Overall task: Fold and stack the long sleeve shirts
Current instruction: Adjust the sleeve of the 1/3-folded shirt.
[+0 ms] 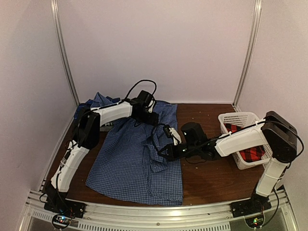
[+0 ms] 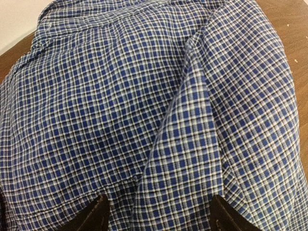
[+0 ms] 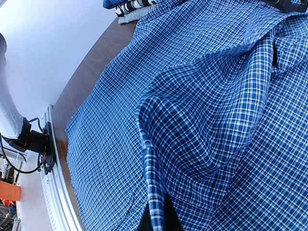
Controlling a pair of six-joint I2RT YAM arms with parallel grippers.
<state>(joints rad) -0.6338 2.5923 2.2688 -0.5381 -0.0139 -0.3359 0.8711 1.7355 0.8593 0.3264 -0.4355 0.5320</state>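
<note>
A blue-and-white fine-check shirt (image 1: 125, 163) lies spread over the left and middle of the table. Its right side is folded inward into a raised ridge (image 3: 159, 125). My right gripper (image 1: 161, 151) is shut on that folded edge, a strip of cloth pinched between its fingers (image 3: 156, 219). My left gripper (image 1: 147, 118) hovers over the shirt's upper part with its jaws wide apart (image 2: 160, 214); a fold of cloth (image 2: 192, 120) runs below them. A darker blue shirt (image 1: 96, 102) is bunched at the back left. A red-and-black plaid shirt (image 1: 250, 154) lies in the basket.
A white slatted basket (image 1: 238, 115) stands at the right edge of the brown table (image 1: 207, 173). White walls with metal posts close in the back and sides. A metal rail (image 1: 159, 211) runs along the near edge.
</note>
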